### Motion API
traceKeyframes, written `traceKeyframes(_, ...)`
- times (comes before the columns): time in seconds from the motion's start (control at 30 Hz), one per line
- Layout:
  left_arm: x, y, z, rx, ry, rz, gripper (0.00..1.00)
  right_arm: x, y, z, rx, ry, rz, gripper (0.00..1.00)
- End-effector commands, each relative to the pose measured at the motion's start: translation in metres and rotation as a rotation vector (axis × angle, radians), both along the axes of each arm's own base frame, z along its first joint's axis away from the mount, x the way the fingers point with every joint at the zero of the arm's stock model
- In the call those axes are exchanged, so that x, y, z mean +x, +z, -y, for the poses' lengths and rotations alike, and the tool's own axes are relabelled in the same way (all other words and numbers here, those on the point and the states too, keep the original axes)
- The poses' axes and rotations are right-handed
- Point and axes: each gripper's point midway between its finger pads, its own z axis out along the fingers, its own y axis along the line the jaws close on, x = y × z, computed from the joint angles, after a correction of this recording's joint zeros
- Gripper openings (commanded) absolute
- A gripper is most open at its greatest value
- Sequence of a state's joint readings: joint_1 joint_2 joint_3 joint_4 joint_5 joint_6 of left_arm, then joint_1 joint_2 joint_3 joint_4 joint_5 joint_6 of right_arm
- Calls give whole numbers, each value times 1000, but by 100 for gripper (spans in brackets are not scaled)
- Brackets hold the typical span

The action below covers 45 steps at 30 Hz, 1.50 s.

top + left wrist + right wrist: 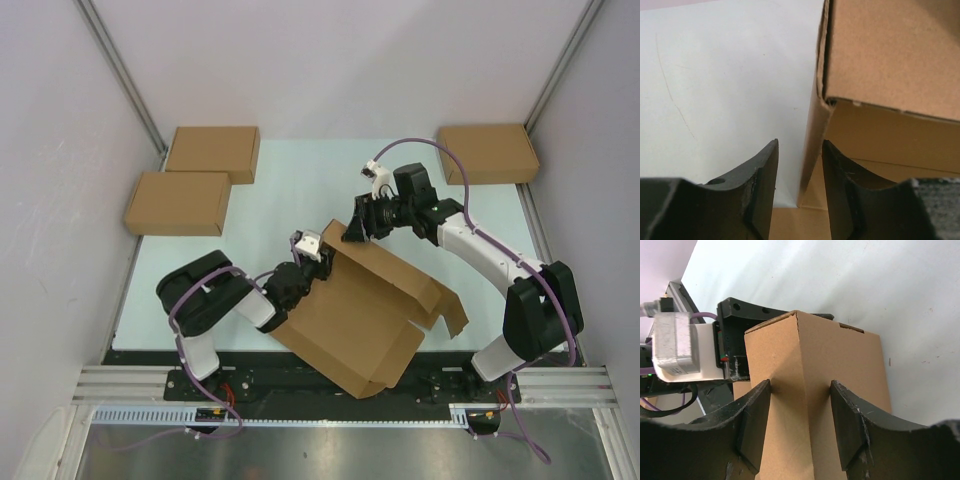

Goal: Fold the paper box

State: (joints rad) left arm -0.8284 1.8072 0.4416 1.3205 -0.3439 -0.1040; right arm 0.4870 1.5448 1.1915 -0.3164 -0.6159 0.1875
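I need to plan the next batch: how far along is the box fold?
Partly done. The paper box has walls raised and one corner formed, but flaps on its right side lie loose. In hand: the right end effector straddles the raised corner, grip unclear; the left end effector stands open around a side wall. Left: tucking flaps, closing.

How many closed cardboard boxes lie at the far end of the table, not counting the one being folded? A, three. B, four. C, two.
A: the back-left box, the box just in front of it and the far-right box make three.
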Motion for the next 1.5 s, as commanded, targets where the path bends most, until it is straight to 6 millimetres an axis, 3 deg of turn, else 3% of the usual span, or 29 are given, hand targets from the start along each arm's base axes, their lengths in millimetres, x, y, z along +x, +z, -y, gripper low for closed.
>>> traceKeyframes(0.0,6,51,14,-190,-22,124,46,-5,-10,0,-20,3,-59,55)
traceKeyframes(0.17,12,40,22,-177,-4,88,44,-6,-9,-1,-16,3,-60,55)
traceKeyframes(0.57,20,42,31,-193,33,67,0,-7,-2,-3,7,12,-55,55)
traceKeyframes(0.77,23,42,31,-158,66,67,0,-8,-2,-2,1,9,-55,55)
traceKeyframes(1.07,25,38,12,-70,161,65,0,-6,-2,-1,-7,-4,-47,56)
traceKeyframes(1.23,24,41,-9,-40,235,82,0,5,10,-1,15,-60,-13,65)
traceKeyframes(1.3,23,41,-14,-24,247,89,0,11,15,0,19,-96,8,76)
traceKeyframes(1.47,19,45,-27,-17,277,104,0,21,32,5,32,-156,69,84)
